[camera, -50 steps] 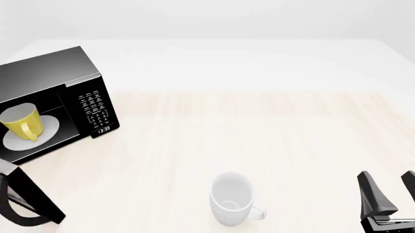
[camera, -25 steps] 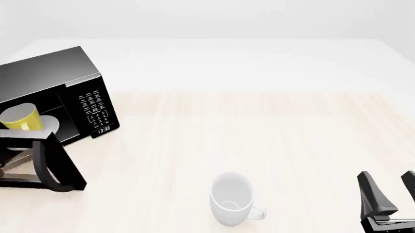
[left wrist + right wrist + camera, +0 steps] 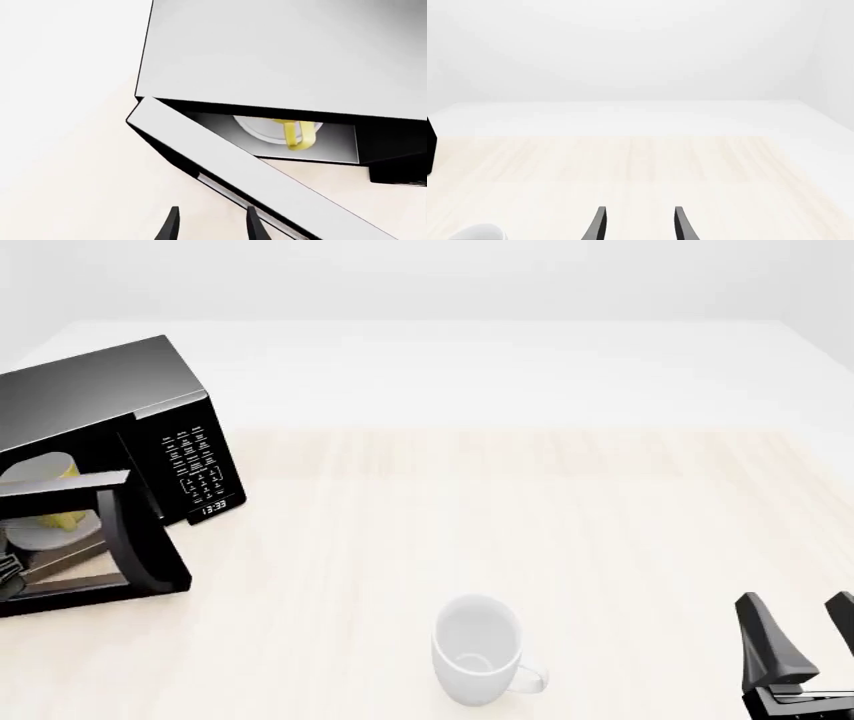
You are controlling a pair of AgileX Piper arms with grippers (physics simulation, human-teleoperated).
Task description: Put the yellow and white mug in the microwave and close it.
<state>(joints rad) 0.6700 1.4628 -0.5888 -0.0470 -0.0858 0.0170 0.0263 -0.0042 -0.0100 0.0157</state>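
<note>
Half shut: microwave (image 3: 147,415) door (image 3: 134,535), frame left, yellow and white mug (image 3: 293,134) inside. Left gripper (image 3: 210,225) open, empty; push door's outer face squarely home.

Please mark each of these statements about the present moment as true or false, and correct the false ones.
1. The yellow and white mug is inside the microwave. True.
2. The microwave door is fully shut. False: it is partly open, and the mug shows through the gap.
3. The white mug stands on the table, outside the microwave. True.
4. The right gripper holds the white mug. False: its fingers are apart and hold nothing.
5. The left gripper is close to the door's outer face. True.
6. The microwave is on the right side of the front view. False: it is on the left.
</note>
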